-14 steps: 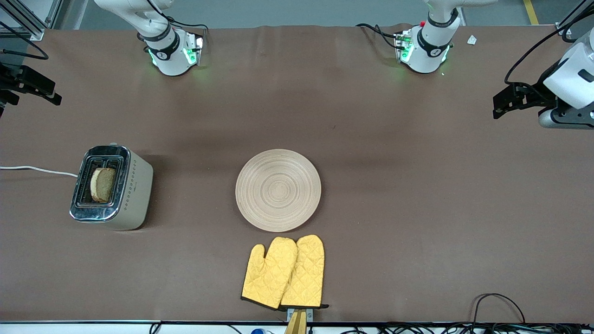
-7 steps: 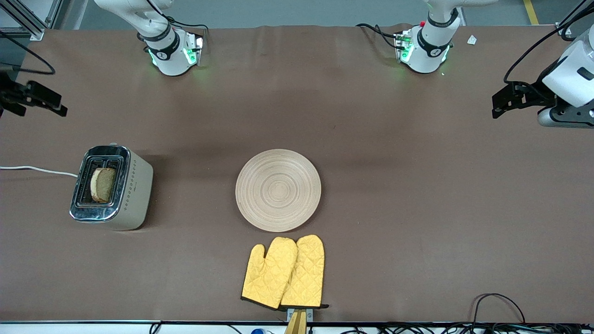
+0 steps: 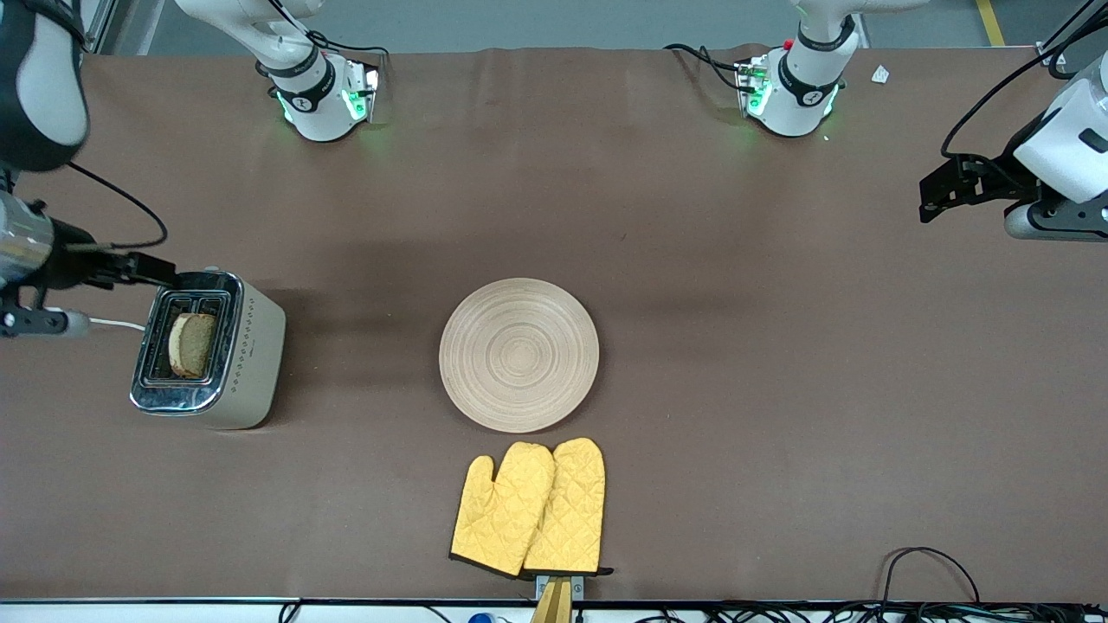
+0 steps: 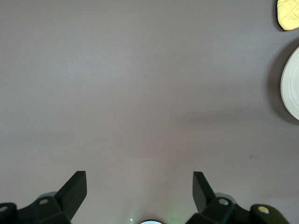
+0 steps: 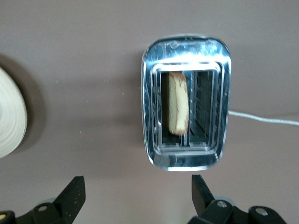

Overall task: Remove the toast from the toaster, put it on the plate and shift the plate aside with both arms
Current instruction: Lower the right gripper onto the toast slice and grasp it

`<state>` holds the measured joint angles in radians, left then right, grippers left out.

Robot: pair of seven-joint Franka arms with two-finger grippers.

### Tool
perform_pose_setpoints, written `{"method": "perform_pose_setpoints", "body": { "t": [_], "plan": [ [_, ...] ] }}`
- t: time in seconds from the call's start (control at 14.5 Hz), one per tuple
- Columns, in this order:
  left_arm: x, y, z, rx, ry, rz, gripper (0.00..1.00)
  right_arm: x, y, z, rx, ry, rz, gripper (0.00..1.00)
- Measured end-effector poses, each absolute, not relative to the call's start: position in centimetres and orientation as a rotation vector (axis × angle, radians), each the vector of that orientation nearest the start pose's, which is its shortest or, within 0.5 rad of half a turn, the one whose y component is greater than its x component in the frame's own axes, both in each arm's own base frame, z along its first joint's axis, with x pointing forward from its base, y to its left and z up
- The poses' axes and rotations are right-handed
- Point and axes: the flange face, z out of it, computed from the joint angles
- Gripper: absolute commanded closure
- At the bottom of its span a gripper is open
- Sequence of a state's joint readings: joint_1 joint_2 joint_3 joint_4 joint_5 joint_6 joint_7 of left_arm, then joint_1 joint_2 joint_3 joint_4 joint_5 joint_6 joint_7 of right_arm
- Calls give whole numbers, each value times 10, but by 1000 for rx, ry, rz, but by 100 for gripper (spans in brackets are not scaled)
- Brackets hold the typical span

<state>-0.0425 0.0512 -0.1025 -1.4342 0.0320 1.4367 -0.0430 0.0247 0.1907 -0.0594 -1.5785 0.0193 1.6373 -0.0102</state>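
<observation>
- Light brown toast point(image 3: 192, 344) stands upright in one slot of the steel toaster point(image 3: 208, 350), at the middle left of my front view.
- Pale wooden plate point(image 3: 518, 354) lies flat at frame centre on the brown surface point(image 3: 779, 389), yellow mitts point(image 3: 530, 509) just below it.
- I see the right tool point(image 3: 160, 270) at the left edge, over the toaster's upper end, jaws wide and empty.
- The left tool point(image 3: 939, 189) hangs at the upper right edge, jaws wide, waiting.
</observation>
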Motion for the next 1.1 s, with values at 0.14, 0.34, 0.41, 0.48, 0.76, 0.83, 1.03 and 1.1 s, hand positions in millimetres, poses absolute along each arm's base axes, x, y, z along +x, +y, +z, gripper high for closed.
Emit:
{"method": "perform_pose_setpoints", "body": {
  "t": [0.14,0.34,0.41,0.48,0.76,0.83,1.03,1.1],
  "plan": [
    [551,-77,648,-3106,159,71,0,615,-11,482,-3146,-5,146,0],
    [552,-78,648,-3106,161,72,0,620,-18,440,-3150,-94,131,0],
    [552,-78,648,-3106,161,72,0,622,-26,430,-3147,-113,133,0],
    [552,-78,648,-3106,161,72,0,624,-35,421,-3143,-128,139,0],
    [552,-77,648,-3106,158,72,0,628,-58,387,-3135,-112,203,2],
    [552,-77,648,-3106,158,72,0,629,-61,378,-3134,-104,216,30],
    [552,-77,648,-3106,158,72,0,630,-67,366,-3131,-91,239,86],
    [552,-77,648,-3106,158,72,0,630,-67,367,-3130,-90,237,95]
  ]
}}
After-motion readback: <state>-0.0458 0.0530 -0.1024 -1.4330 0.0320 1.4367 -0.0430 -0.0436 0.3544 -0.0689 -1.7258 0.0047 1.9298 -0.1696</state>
